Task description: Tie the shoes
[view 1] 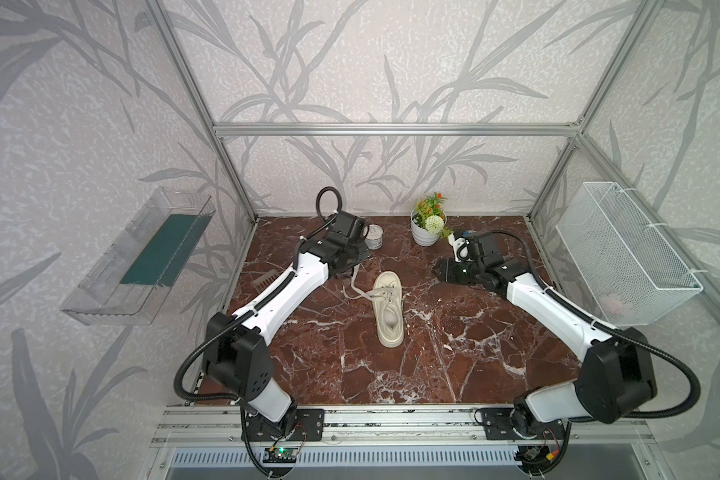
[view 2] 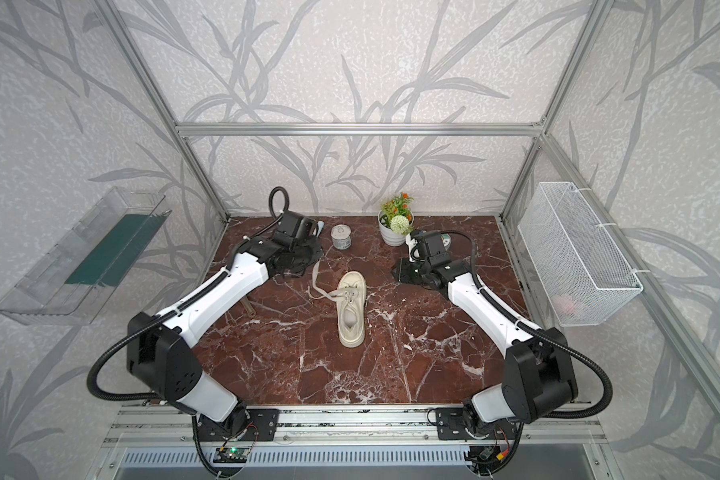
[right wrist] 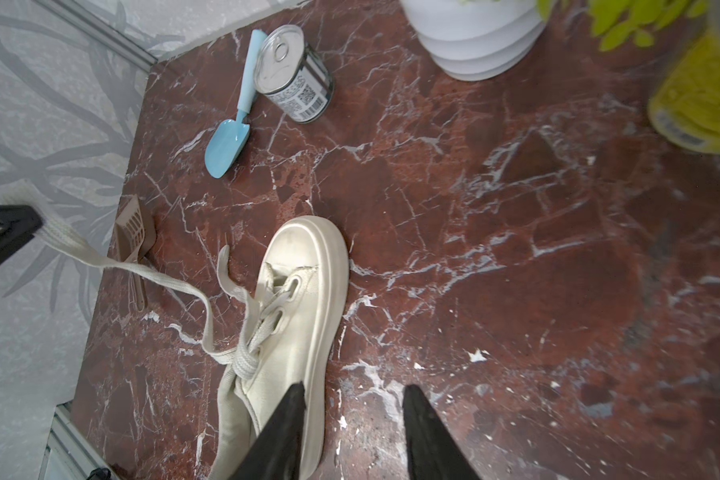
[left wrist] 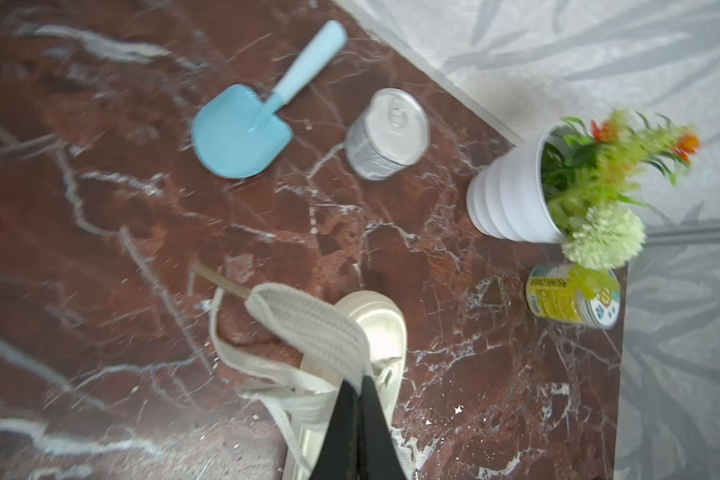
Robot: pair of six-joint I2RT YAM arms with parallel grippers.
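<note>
The shoes are a single cream sneaker (view 1: 387,307) (view 2: 351,309) lying on the marble table, toe toward the back wall, laces untied. My left gripper (left wrist: 356,386) is shut on one flat cream lace (left wrist: 308,324), which runs slack from the eyelets up and to the left (right wrist: 142,266). In a top view that gripper (view 1: 356,266) hangs left of the toe. The other lace end (right wrist: 223,266) lies loose on the table beside the shoe. My right gripper (right wrist: 354,388) (view 1: 435,268) stands open and empty just right of the sneaker (right wrist: 304,291).
Along the back stand a silver tin can (view 1: 375,237), a white pot with artificial flowers (view 1: 427,232) and a yellow can (left wrist: 572,297). A blue trowel (left wrist: 242,133) and a brown scoop (right wrist: 134,226) lie at the left. A wire basket (view 1: 624,253) hangs on the right wall.
</note>
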